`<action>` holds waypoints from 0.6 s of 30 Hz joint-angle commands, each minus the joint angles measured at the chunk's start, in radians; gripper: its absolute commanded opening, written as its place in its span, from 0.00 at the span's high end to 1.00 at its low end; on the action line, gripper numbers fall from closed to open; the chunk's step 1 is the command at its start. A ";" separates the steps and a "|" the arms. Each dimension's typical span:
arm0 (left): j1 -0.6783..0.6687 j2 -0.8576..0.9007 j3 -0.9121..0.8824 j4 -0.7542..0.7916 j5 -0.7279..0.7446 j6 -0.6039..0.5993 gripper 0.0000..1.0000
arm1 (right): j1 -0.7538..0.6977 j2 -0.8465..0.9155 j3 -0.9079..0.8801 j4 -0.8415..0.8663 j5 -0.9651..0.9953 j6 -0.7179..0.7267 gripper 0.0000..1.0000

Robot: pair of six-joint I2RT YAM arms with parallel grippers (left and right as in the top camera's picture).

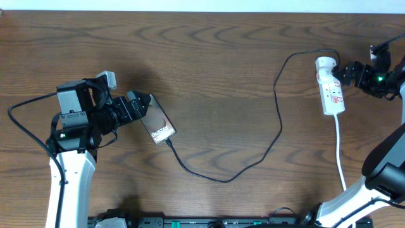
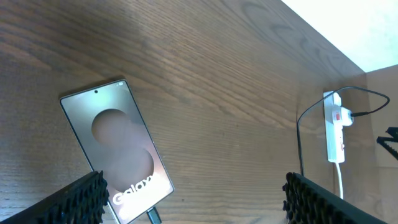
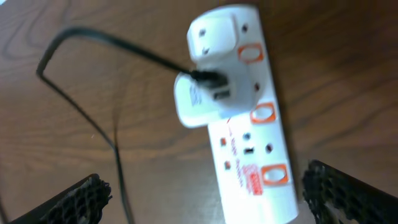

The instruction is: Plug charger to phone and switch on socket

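Across the dark wood-grain counter, the phone lies flat at nine o'clock, just beside the left hand, whose fingers are apart. At three o'clock, the socket sits beside the wide-spread right hand. The charger loops between phone and socket. A pale strip borders twelve o'clock.

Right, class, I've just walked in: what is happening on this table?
Two robot arms work a wooden table. The left gripper hangs open beside the glossy bronze-brown phone, whose bottom end meets the tip of the thin black charger cable. The cable runs to a white adapter plugged into the white power strip, where the right gripper hovers open. Nothing is gripped.
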 commanded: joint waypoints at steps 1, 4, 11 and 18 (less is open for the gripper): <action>0.000 -0.003 0.000 0.003 0.009 0.021 0.12 | 0.025 0.046 0.007 0.028 0.019 0.031 0.01; 0.000 -0.003 0.000 0.003 0.009 0.021 0.12 | 0.049 0.068 0.007 0.037 0.021 0.030 0.01; 0.000 -0.003 0.000 0.003 0.009 0.024 0.11 | 0.095 0.104 0.007 0.047 0.040 0.030 0.01; 0.000 -0.003 0.000 0.004 0.009 0.025 0.11 | 0.119 0.108 0.007 0.061 0.130 0.053 0.01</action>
